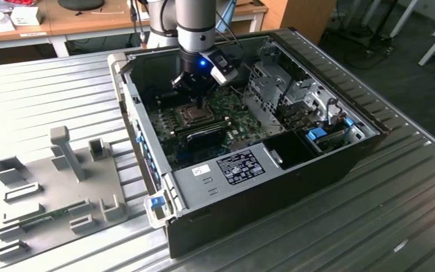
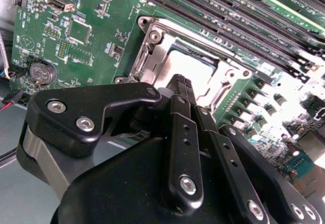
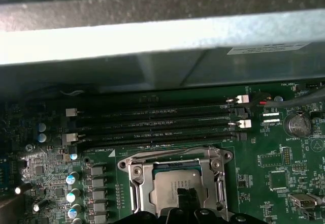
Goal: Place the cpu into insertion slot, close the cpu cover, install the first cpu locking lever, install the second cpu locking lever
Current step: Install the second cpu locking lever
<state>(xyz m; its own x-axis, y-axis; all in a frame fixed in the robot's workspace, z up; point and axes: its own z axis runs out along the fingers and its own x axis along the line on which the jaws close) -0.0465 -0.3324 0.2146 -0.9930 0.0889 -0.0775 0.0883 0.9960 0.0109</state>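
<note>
Tech A: Directly under the pincer [image 2: 184,83], what's the status?

Tech B: Cpu [image 3: 175,181] sits in the insertion slot [image 3: 133,183], grey top up, flat as far as visible. Step 1 looks done.

Tech A: Cpu cover?

Tech B: Cpu cover [image 2: 167,38] lies over the chip, silver frame w/ window, chip showing through. Looks down, so step 2 is done or nearly so; can't confirm it's fully seated.

Tech A: Pincer state?

Tech B: Fingertips pressed together, nothing pinched. Tips right at the cover's window edge, over the cpu; contact vs. just above, can't tell.

Tech A: Levers?

Tech B: Can't make out either locking lever latched. Judged outstanding: both lever steps.

Tech A: Surroundings?

Tech B: Memory slots [image 3: 152,125] lie just beyond the socket on the green board [image 2: 45,36], inside the open PC case [image 1: 278,187].
</note>
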